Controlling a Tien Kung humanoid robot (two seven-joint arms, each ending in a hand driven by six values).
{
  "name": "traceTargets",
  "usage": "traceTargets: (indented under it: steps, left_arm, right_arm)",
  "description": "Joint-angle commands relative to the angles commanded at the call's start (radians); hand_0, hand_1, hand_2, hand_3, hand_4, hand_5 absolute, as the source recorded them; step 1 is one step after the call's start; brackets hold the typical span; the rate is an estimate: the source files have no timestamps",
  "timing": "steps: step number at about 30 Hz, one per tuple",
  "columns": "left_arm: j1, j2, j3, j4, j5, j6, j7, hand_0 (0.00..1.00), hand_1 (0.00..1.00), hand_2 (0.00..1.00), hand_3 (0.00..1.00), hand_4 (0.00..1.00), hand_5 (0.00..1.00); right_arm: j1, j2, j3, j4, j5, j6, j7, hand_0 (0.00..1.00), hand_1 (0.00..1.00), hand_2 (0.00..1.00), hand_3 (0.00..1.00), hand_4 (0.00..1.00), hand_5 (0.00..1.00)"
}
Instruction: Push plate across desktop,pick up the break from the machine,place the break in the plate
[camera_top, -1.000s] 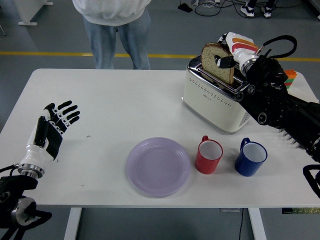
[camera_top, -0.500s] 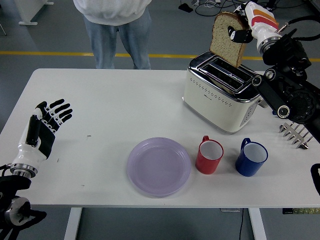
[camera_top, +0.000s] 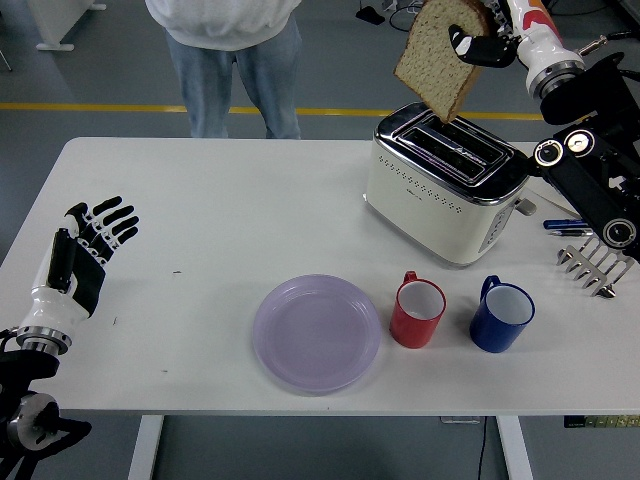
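I have the slice of bread (camera_top: 440, 62) pinched in the right robot hand (camera_top: 487, 42) at the top right of the frame, clear of the toaster (camera_top: 445, 190) and hanging just above its slots. The fingers (camera_top: 470, 45) close on the slice's upper edge. The bread sits tilted, its long axis running from the top right down toward the lower left, its broad face turned toward the camera and its lower corner pointing down at the toaster.

The plate (camera_top: 317, 333) lies at lower centre of the desk (camera_top: 230, 210), well apart from the bread, with the red mug (camera_top: 417, 311) and blue mug (camera_top: 502, 316) just to its right. To do this carry well, I judge I should keep the slice high while I bring it left and toward the bottom of the frame, passing over or to the left of the mugs, then tip the broad face flat before lowering it to the plate's middle.

My left robot hand (camera_top: 80, 250) rests at the left edge, fingers spread, holding nothing. A person (camera_top: 225, 40) stands at the far side.
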Motion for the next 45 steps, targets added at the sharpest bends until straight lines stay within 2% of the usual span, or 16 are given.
traceTargets:
  steps: [3,8,11,14,20,28,33,45]
  left_arm:
    - [0.003,0.000,0.000,0.001,-0.002,0.008,-0.002,0.769,0.689,0.669,0.650,0.400,0.973]
    - [0.004,0.000,0.001,0.001,-0.004,0.015,-0.005,0.765,0.682,0.666,0.640,0.400,0.971]
    - [0.009,-0.001,-0.005,-0.001,-0.007,0.028,-0.008,0.765,0.682,0.666,0.640,0.400,0.971]
    - [0.023,-0.007,-0.022,0.005,-0.001,0.022,-0.006,0.764,0.686,0.668,0.644,0.397,0.961]
    - [0.045,-0.010,-0.041,0.040,0.012,0.011,-0.003,0.765,0.687,0.669,0.648,0.396,0.950]
    - [0.055,-0.014,-0.047,0.104,0.013,-0.001,-0.012,0.765,0.688,0.672,0.648,0.396,0.947]
    - [0.057,-0.015,-0.047,0.111,0.014,-0.002,-0.012,0.765,0.688,0.672,0.648,0.397,0.946]
    - [0.041,-0.018,-0.050,0.105,0.013,-0.002,-0.025,0.765,0.688,0.673,0.651,0.419,0.954]
  right_arm:
    - [-0.017,-0.014,-0.034,0.043,0.123,0.041,-0.016,0.118,0.162,0.317,0.408,0.445,0.002]
    - [-0.050,-0.025,-0.086,0.086,0.219,0.066,-0.020,0.116,0.160,0.315,0.408,0.447,0.002]
    - [-0.082,-0.016,-0.125,0.101,0.284,0.078,-0.016,0.116,0.160,0.315,0.408,0.447,0.002]
    - [-0.113,0.004,-0.155,0.105,0.331,0.085,-0.012,0.122,0.157,0.312,0.407,0.449,0.002]
    - [-0.149,0.036,-0.203,0.091,0.381,0.079,-0.009,0.121,0.154,0.312,0.403,0.452,0.002]
    - [-0.191,0.055,-0.253,0.090,0.468,0.084,-0.016,0.120,0.152,0.308,0.399,0.451,0.002]
    - [-0.212,0.066,-0.282,0.086,0.486,0.083,-0.016,0.118,0.151,0.308,0.399,0.448,0.002]
    - [-0.234,0.132,-0.367,0.009,0.556,0.088,0.033,0.121,0.149,0.307,0.398,0.449,0.002]
